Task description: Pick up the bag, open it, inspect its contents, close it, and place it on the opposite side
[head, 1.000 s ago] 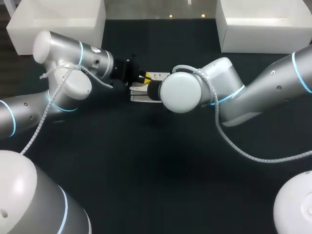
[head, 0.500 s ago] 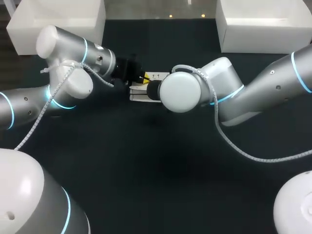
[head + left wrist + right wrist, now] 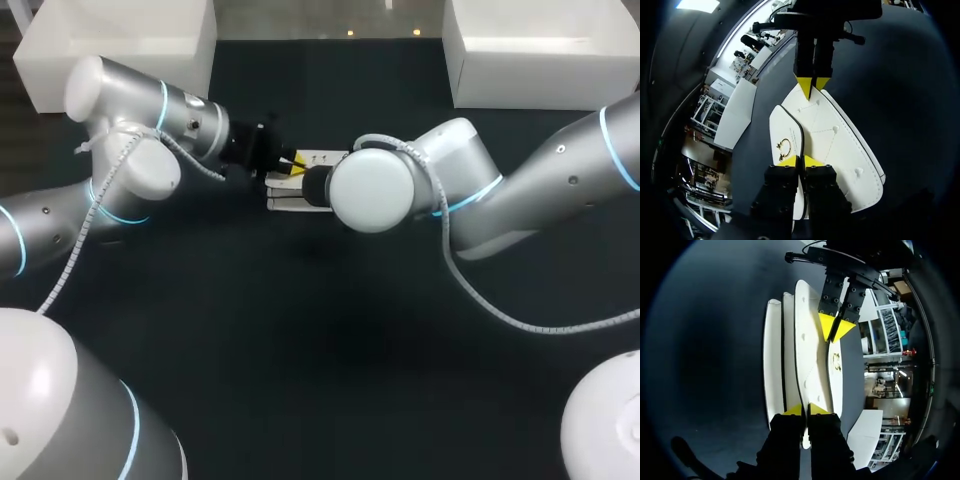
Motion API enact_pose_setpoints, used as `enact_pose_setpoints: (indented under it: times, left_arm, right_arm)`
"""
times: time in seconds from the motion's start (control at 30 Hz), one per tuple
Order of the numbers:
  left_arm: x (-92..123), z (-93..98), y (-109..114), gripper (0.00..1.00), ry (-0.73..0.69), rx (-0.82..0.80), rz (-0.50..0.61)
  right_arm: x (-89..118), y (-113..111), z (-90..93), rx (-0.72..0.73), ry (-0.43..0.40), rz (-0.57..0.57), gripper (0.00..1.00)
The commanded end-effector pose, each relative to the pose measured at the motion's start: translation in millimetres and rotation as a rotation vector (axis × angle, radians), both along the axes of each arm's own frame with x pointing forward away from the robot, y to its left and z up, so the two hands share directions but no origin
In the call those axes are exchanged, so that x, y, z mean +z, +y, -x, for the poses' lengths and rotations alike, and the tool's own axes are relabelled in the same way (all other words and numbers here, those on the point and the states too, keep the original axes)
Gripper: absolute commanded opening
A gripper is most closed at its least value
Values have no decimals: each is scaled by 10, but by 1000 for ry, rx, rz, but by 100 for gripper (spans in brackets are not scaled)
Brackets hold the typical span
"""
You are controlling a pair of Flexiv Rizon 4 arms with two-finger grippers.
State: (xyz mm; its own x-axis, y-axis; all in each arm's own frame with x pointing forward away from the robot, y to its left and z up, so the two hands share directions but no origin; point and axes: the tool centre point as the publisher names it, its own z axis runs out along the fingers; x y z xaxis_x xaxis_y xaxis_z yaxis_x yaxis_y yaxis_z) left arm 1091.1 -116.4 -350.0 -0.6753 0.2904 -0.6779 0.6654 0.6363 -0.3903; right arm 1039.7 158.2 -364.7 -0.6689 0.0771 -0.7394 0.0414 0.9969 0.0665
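Two closed pinches on white bag: L end effector one end, R end effector opp.

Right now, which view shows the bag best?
Left wrist view: the bag lies face-on, stitching and gold clasp visible, left gripper and right gripper shut on opposite ends. Right wrist view shows it at an angle, stacked layers and clasp both in sight. Head view: mostly hidden behind the right arm.

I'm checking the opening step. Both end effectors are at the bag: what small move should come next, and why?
Probably raise the left end effector a little to part the layers of the bag. It and the right end effector pinch opposite ends of it, and its layers lie close together.
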Motion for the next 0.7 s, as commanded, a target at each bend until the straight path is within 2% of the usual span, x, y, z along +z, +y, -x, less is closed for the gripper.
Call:
enact_pose_setpoints:
  times: [0.03, 0.1, 0.13, 0.17, 0.27, 0.4, 0.47, 0.5, 0.7]
  left_arm:
    - [-26, -27, 70, 0, 2, -8, 14]
    - [-4, -19, 35, 0, -1, -8, 21]
    - [7, -12, 9, 4, -8, -11, 23]
    - [23, -6, -28, 24, -17, -13, 24]
    - [53, -6, -101, 27, -33, -16, 27]
    - [69, -20, -165, 21, -47, -11, 25]
    - [67, -33, -190, 4, -51, -4, 17]
    - [63, -37, -195, 0, -50, -2, 8]
    - [42, -10, -130, 0, -52, 3, -8]
  right_arm:
    - [-19, -2, -10, -1, -4, -1, 0]
    - [-19, -2, -10, -1, -4, -1, 0]
    - [-19, -2, -10, -1, -4, -1, 0]
    - [-19, -2, -10, -1, -4, -1, 0]
    - [-19, -2, -10, -1, -4, -1, 0]
    - [-19, -2, -10, -1, -4, -1, 0]
    - [-19, -2, -10, -1, -4, -1, 0]
    - [-19, -2, -10, -1, -4, -1, 0]
    - [-19, -2, -10, -1, -4, -1, 0]
